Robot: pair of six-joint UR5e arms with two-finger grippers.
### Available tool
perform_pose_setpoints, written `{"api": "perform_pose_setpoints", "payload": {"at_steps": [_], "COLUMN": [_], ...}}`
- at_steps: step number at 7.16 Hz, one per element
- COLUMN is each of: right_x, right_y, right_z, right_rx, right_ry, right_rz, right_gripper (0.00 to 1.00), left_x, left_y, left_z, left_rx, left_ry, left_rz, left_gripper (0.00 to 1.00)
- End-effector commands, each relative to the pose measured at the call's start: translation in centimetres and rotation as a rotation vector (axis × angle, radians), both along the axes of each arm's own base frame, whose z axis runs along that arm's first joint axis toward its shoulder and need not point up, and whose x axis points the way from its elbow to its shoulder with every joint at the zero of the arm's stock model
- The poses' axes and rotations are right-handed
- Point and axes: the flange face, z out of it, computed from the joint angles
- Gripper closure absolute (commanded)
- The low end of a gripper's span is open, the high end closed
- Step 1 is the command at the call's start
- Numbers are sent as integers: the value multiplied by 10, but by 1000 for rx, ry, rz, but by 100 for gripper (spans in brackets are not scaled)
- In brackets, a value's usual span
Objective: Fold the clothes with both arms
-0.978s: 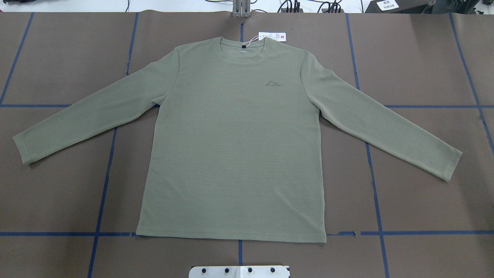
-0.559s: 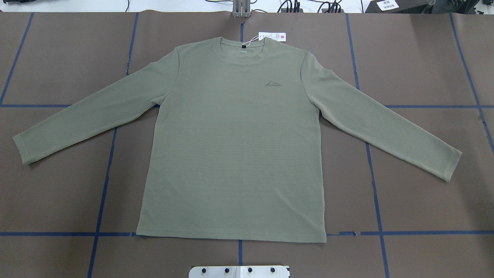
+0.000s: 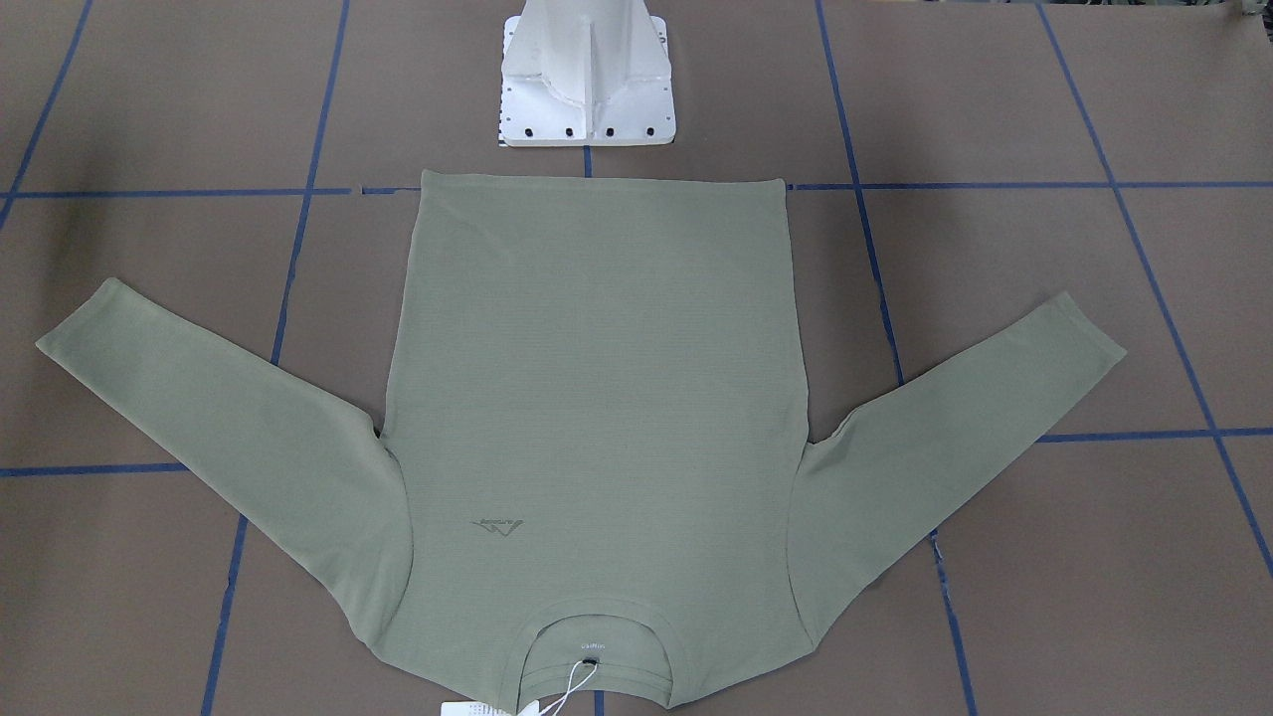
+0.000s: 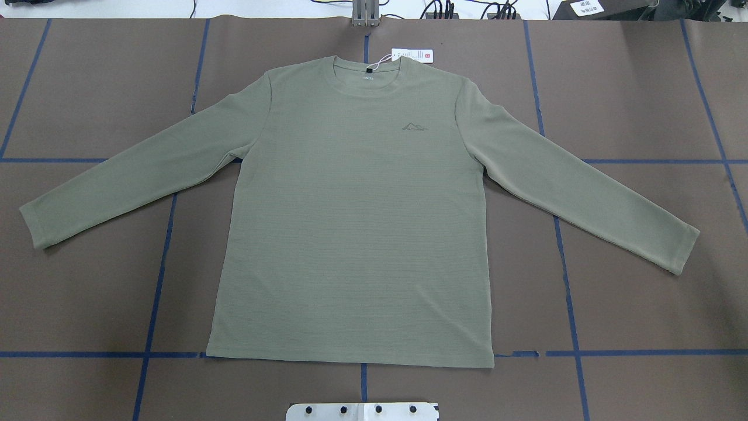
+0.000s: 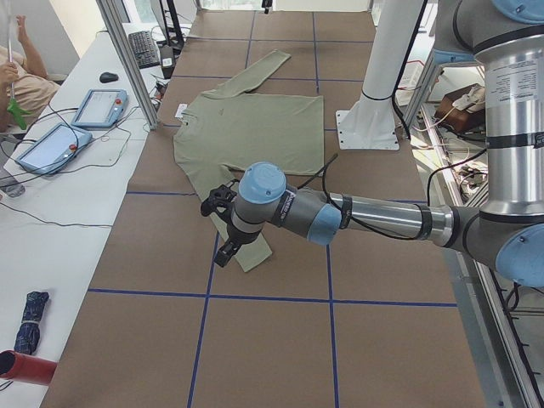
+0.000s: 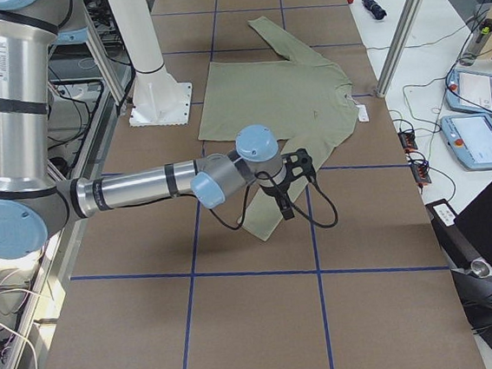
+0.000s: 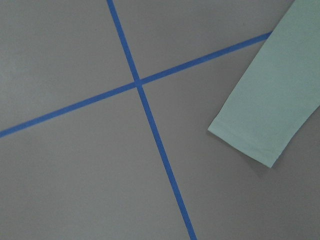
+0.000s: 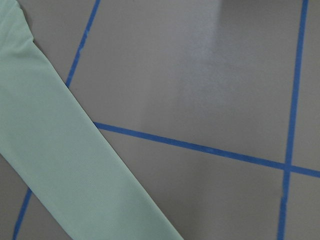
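Note:
The sage-green long-sleeved shirt [image 4: 350, 222] lies flat and face up on the brown table, sleeves spread out to both sides, collar at the far edge. Its white hang tag [image 4: 412, 54] rests just past the collar. Neither arm appears in the overhead or front views. In the exterior left view my left gripper [image 5: 223, 246] hangs above the near sleeve's cuff. In the exterior right view my right gripper [image 6: 285, 209] hangs over the other sleeve. I cannot tell whether either is open or shut. The left wrist view looks down on a cuff [image 7: 260, 115]; the right wrist view shows a sleeve [image 8: 55, 150].
Blue tape lines [image 4: 158, 275] grid the brown table cover. The white pedestal base [image 3: 587, 89] stands just in front of the shirt's hem. A white side bench with tablets [image 5: 98, 106] runs along the far edge, with metal frame posts [image 5: 127, 59] and a person's arm [image 5: 25, 59].

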Motion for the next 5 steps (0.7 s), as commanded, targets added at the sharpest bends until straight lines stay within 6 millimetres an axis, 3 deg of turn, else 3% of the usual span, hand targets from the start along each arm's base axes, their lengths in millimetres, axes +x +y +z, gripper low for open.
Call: {"api": "perform_pose_setpoints", "payload": {"at_steps": [1, 2, 3, 4, 5], "right_x": [-73, -89, -90, -89, -88], "right_y": [5, 30, 41, 44, 45], "right_z": [-12, 8, 39, 93, 128], "right_rx": [-46, -56, -28, -52, -51], "right_ry": [-30, -66, -94, -84, -79], "right_rz": [99, 152, 157, 160, 167], "right_gripper": [0, 0, 5, 13, 15], "left_x": [0, 0, 0, 0, -1], "left_y": [3, 3, 3, 3, 4], "left_z": [3, 3, 3, 2, 2], "left_rx": [34, 35, 36, 38, 38], "left_ry": [34, 34, 33, 33, 33], "left_rz": [-51, -51, -51, -51, -52], "left_gripper": [0, 0, 0, 0, 0]}}
